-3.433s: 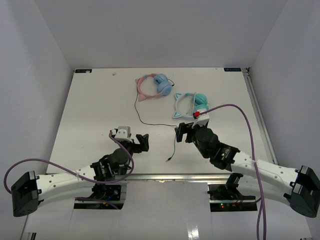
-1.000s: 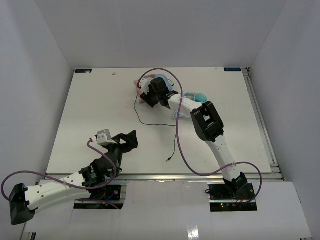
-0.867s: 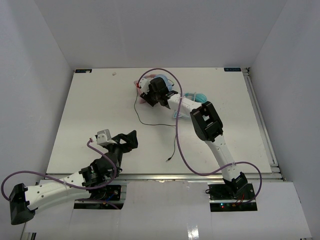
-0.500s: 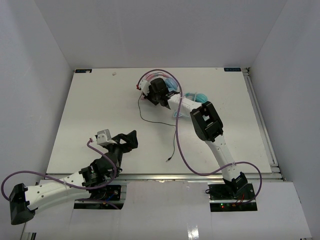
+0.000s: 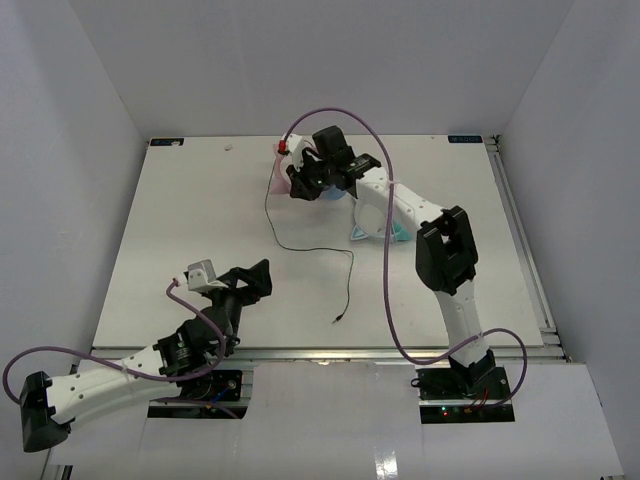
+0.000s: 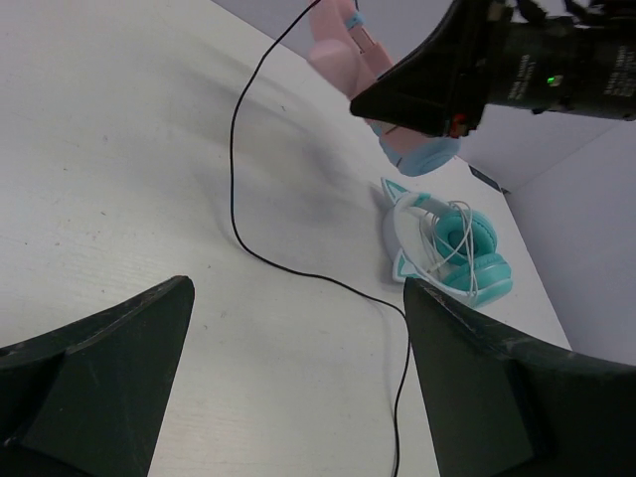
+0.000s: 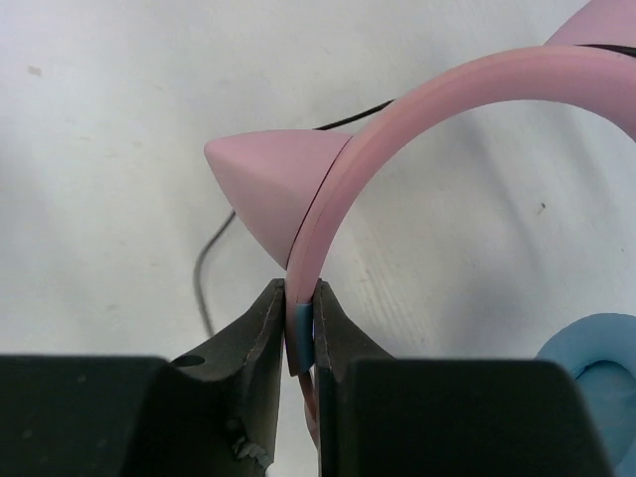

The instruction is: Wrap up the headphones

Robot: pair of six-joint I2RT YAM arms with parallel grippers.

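Found the headphones [image 6: 343, 50] at about twelve o'clock on the table [image 5: 170, 220], near its far edge and seemingly raised off the surface. Saw the right gripper [image 7: 301, 310] clenched on the pink headband [image 7: 447, 104], just below one cat ear [image 7: 273, 179]. Caught one light-blue ear cup [image 7: 596, 358] at four o'clock in the right wrist view, cut off by the frame edge. Traced the thin black cable [image 5: 300, 247] from the headphones toward six o'clock, slack across the tabletop, ending in a plug [image 5: 338, 320] short of the near edge.

Noted the left gripper [image 6: 298, 338] at about seven o'clock, fingers spread wide, grasping nothing.

From above, could see only some pink at nine o'clock of the right wrist and part of a light-blue ear cup below it, with the rest of the headphones hidden behind it. Could not make out the second ear cup clearly in any view. Spotted a teal-cupped pair [image 6: 447, 248] lying flat at about one o'clock, pale cord wound around it, partly covered by the right arm [image 5: 400, 205] in the overhead view but plain in the left wrist view.

Matte white tabletop, faintly speckled, with a metal rail [image 5: 525, 250] along the three o'clock edge. Plain pale walls [image 5: 320, 60] at nine, twelve and three o'clock.
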